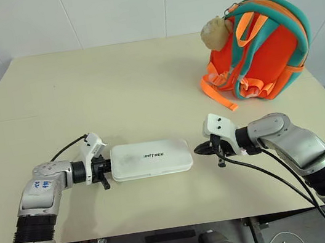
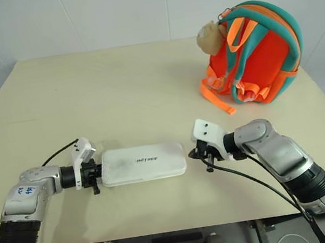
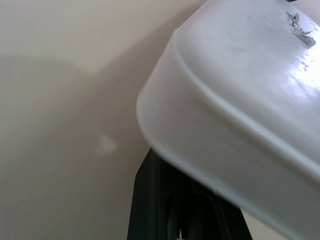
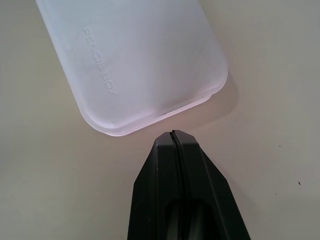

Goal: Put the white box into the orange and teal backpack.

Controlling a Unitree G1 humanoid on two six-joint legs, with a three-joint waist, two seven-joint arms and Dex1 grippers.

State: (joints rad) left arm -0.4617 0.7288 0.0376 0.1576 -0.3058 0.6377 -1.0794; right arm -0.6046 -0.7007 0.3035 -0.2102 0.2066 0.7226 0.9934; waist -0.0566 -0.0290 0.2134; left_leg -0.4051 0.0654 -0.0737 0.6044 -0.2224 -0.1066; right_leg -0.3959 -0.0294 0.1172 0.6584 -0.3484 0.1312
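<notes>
The white box [image 1: 150, 158] lies near the table's front edge, its left end tipped up a little and its dark lettering facing up, with a gripper at each short end. My left gripper [image 1: 104, 169] is shut, and its black fingers [image 3: 170, 200] reach in under the box's left end, which covers their tips in the left wrist view. My right gripper [image 1: 199, 149] is also shut and holds nothing. Its tip [image 4: 173, 134] stops a small gap short of the box's right end [image 4: 150, 120]. The orange and teal backpack [image 1: 264, 54] stands upright at the far right of the table, well away from both grippers.
A beige plush toy [image 1: 216, 32] hangs at the backpack's top left, and an orange strap [image 1: 217, 96] trails onto the cream table [image 1: 114, 92]. The table's front edge runs just under both arms. A white wall stands behind the table.
</notes>
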